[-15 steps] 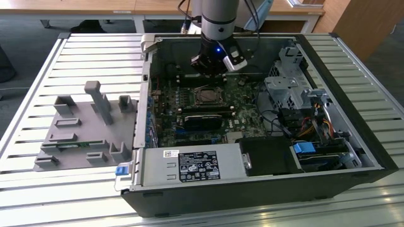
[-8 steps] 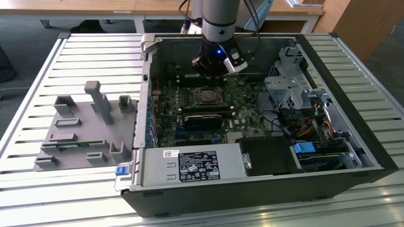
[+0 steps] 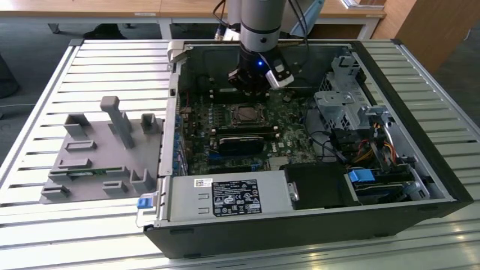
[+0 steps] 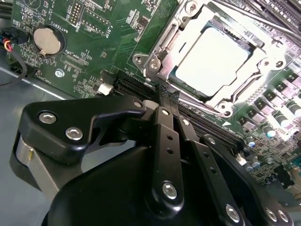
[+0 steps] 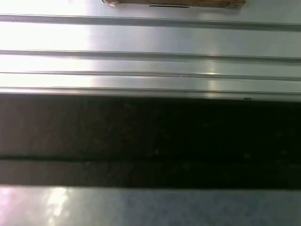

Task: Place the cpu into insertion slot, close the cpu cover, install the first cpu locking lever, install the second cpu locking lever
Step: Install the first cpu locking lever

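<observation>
The pale silver-grey square cpu [image 4: 212, 61] is being shown seated in the black insertion slot [image 4: 244, 44] on the green circuit board [image 4: 89, 33], with the thin silver metal cpu cover [image 4: 188, 28] framing it. The black gripper [image 4: 165, 101] is being held just beside the socket with its fingers pressed together, empty. The open black computer case [image 3: 300, 225] is being carried at the middle of the slatted metal worktop [image 3: 45, 225].

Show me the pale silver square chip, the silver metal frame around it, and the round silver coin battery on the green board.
Pale silver square cpu [image 4: 212, 60], second wrist view, middle of its metal face.
Silver metal cpu cover [image 4: 256, 79], second wrist view, its frame edge.
Round silver coin battery [image 4: 47, 39], second wrist view, centre of its top.
</observation>
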Motion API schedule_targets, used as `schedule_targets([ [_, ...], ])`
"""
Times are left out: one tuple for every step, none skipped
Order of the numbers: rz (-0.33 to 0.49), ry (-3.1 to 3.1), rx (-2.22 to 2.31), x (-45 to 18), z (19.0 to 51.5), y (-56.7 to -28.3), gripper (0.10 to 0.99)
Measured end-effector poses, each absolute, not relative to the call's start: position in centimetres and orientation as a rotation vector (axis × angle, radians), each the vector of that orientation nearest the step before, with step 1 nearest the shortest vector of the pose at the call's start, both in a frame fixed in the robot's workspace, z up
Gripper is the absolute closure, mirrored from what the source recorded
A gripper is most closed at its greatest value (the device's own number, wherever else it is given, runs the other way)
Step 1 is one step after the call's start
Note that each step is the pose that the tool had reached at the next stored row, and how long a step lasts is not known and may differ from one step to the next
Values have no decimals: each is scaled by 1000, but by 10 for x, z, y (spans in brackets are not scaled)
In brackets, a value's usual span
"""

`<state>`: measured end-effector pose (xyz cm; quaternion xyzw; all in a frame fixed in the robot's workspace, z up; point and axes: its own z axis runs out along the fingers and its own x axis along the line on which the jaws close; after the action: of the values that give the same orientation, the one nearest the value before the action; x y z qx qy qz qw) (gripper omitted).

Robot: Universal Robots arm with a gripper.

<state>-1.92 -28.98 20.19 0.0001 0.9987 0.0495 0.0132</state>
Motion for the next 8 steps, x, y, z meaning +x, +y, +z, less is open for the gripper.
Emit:
schedule_targets([
  [151, 3111, 0, -19, 201, -290, 980],
  [148, 3112, 0, -19, 201, -290, 980],
  [146, 3112, 0, -19, 200, -289, 980],
  [143, 3112, 0, -19, 200, -289, 980],
  [140, 3113, 0, -19, 199, -289, 980],
  [137, 3113, 0, -19, 199, -289, 980],
  [135, 3114, 0, -19, 199, -289, 980],
  [133, 3114, 0, -19, 198, -289, 980],
])
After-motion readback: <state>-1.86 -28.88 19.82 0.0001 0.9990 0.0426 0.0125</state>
